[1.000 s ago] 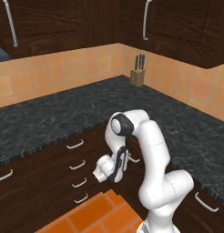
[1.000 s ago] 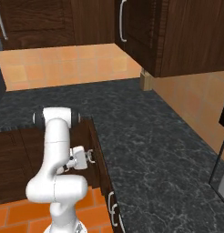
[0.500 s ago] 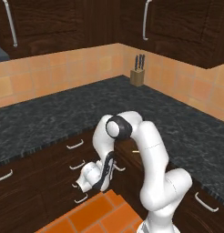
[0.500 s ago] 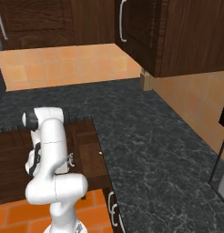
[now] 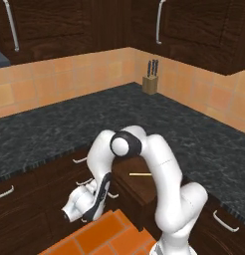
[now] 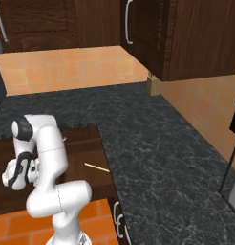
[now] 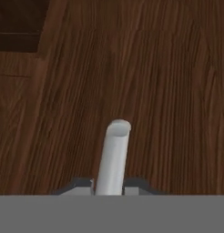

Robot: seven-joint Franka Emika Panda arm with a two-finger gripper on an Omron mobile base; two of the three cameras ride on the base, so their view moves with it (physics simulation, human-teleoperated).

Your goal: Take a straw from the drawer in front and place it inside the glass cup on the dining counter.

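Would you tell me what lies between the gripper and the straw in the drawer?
The drawer's front panel and the bare drawer floor beside the straw, seen in the right base view, though the arm hides part.

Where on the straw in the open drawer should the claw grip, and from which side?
Grip the straw near its middle, coming straight down from above with the jaws across its width: it lies flat and alone on the drawer floor, too thin to approach sideways.

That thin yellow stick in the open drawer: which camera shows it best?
The right base view: the straw lies in full on the drawer floor, beside the arm. The left base view shows it partly behind the arm. The hand view faces the drawer's wooden front and silver handle.
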